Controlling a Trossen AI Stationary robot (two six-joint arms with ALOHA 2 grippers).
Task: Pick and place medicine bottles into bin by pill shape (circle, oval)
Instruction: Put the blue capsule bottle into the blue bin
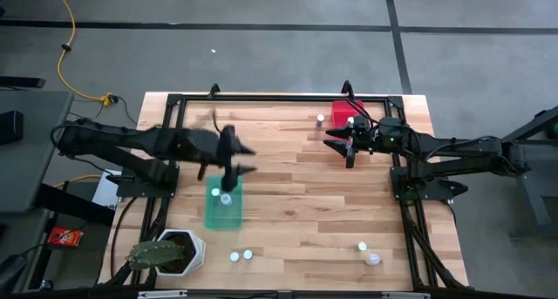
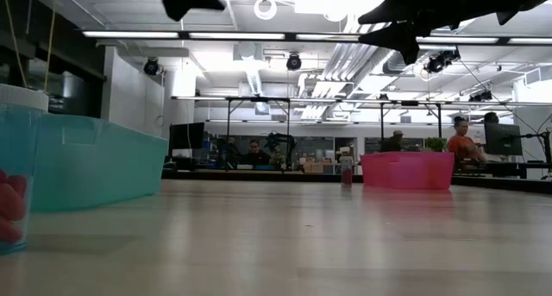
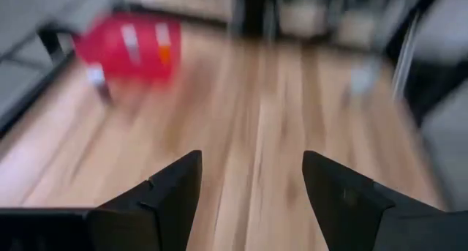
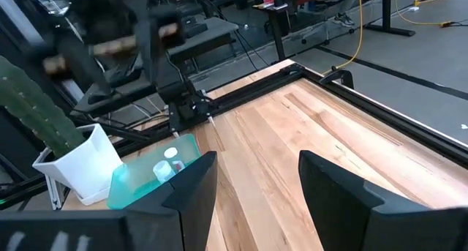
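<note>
The left gripper point(image 1: 237, 159) hangs over the wooden bench point(image 1: 296, 203), its arm stretched in from the side, jaws wide and empty. Just below them, two medicine bottles point(image 1: 220, 195) lie inside the green bin point(image 1: 223, 210). Across the bench the right gripper point(image 1: 338, 142) waits level beside the red bin point(image 1: 346, 113), jaws spread and empty. More bottles point(image 1: 240, 255) stand near a white plant pot point(image 1: 187, 249), well apart from both.

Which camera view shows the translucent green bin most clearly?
The right wrist view: the translucent green bin shows in part, with small white-capped bottles inside. The high view shows it small from above, the low view only its side wall, the left wrist view nothing.
</note>
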